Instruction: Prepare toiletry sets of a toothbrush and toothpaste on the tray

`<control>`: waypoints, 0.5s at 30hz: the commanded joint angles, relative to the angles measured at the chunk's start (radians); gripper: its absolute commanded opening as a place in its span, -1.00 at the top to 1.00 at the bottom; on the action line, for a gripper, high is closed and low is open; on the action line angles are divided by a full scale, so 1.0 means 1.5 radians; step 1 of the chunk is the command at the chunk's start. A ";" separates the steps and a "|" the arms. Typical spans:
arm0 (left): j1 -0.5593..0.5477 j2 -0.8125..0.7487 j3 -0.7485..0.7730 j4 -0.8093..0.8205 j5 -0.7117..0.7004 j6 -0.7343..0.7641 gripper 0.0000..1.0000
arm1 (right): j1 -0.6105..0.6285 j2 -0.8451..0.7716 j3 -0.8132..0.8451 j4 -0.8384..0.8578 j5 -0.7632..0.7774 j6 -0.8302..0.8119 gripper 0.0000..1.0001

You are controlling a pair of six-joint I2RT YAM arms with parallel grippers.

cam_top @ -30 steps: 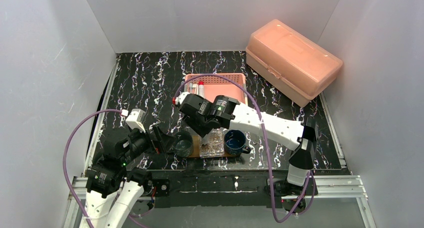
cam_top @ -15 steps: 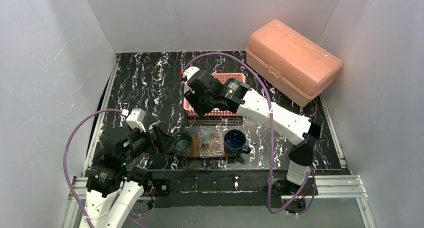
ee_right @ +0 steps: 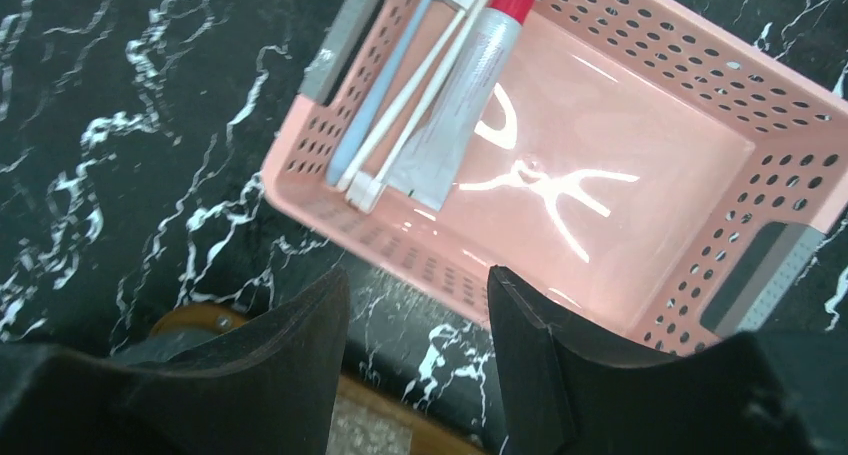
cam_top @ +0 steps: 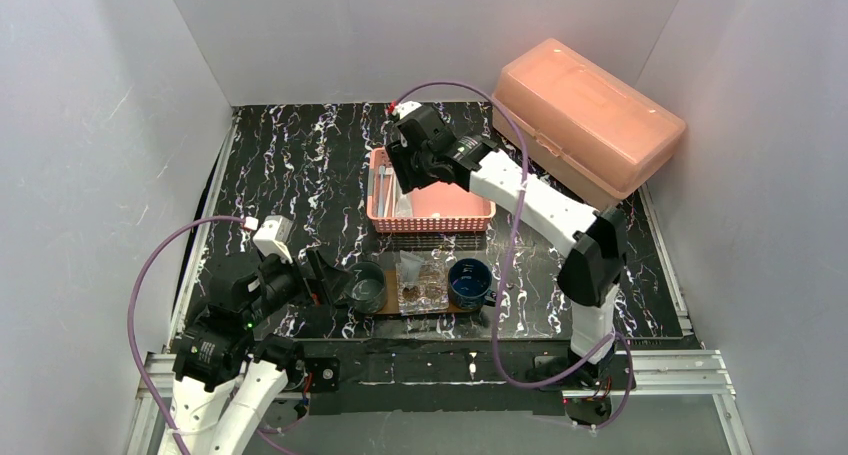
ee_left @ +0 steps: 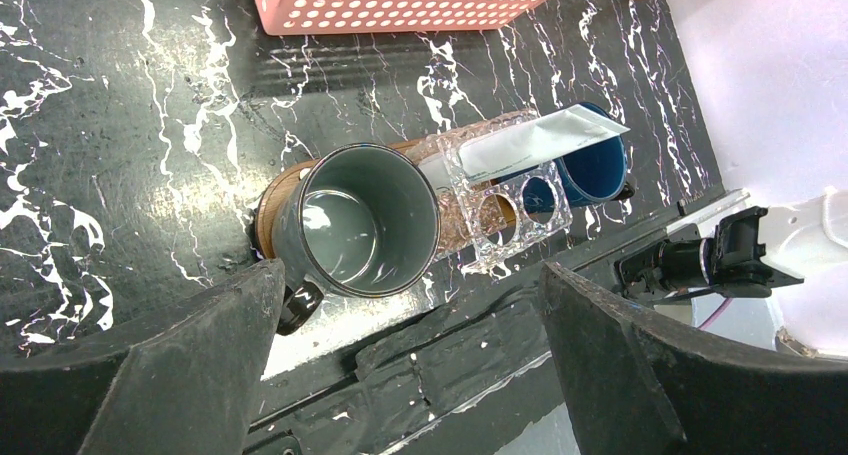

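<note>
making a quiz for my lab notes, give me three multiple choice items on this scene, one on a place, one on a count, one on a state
1. Where does the red-capped tube lie?
A) in the pink basket
B) in the blue mug
C) flat on the tray

2. How many cups stand on the tray?
A) two
B) three
C) four

3. What state is the grey cup in?
A) upright and empty
B) upright, holding a tube
C) tipped on its side

Answers:
1 A, the right wrist view shows it on the basket floor.
2 A, the grey cup and the blue mug stand on it, with a clear holder between them.
3 A, the left wrist view looks straight into it and nothing is inside.
</note>
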 commanded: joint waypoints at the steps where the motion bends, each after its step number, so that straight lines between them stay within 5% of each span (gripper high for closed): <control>1: -0.002 0.007 -0.005 0.008 0.005 0.008 -0.97 | -0.027 0.057 -0.001 0.066 -0.035 0.019 -0.24; 15: -0.001 0.002 -0.005 0.011 0.011 0.010 -0.97 | -0.070 0.199 0.011 0.138 -0.071 0.064 -0.32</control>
